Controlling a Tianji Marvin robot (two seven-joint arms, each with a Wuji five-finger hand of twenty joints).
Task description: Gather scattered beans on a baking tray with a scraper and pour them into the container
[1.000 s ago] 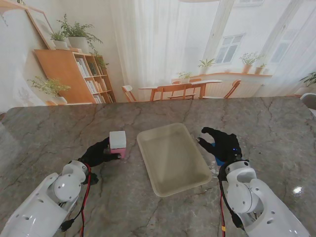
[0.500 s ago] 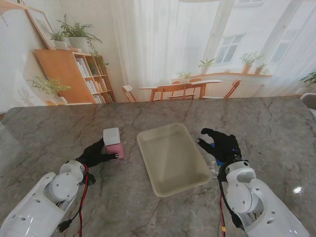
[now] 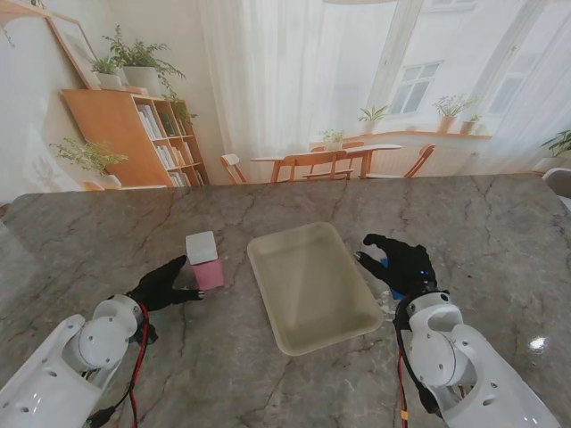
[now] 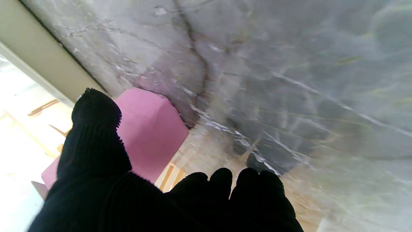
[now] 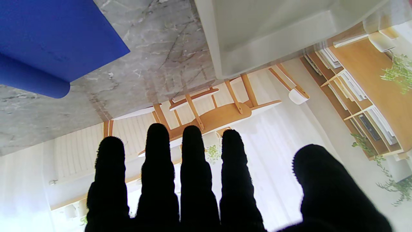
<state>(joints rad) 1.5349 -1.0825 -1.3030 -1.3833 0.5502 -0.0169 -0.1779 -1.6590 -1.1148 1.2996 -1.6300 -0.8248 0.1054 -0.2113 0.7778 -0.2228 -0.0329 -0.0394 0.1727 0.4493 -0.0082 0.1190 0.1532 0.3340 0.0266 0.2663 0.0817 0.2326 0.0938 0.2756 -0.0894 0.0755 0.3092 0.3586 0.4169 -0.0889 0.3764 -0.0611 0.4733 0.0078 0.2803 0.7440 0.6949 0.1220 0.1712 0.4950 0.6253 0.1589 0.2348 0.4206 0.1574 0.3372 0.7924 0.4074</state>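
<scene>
- Tray (image 3: pixel 312 287) lies empty at the table's (image 3: pixel 268 383) middle, between both hands.
- Pink container (image 3: pixel 204 259) stands left of it; left hand (image 3: pixel 163 283) sits just beside it, fingers apart, holding nothing.
- Right hand (image 3: pixel 400 260) hovers spread over the blue scraper (image 5: pixel 48 42), not gripping.

Both arms are glossy white, rounded shells with ball-like wrist joints. Left hand (image 3: pixel 163 283) and right hand (image 3: pixel 400 262) wear black knit gloves, five fingers each. Red and black cables run along each forearm; small blue light near the right wrist.
</scene>
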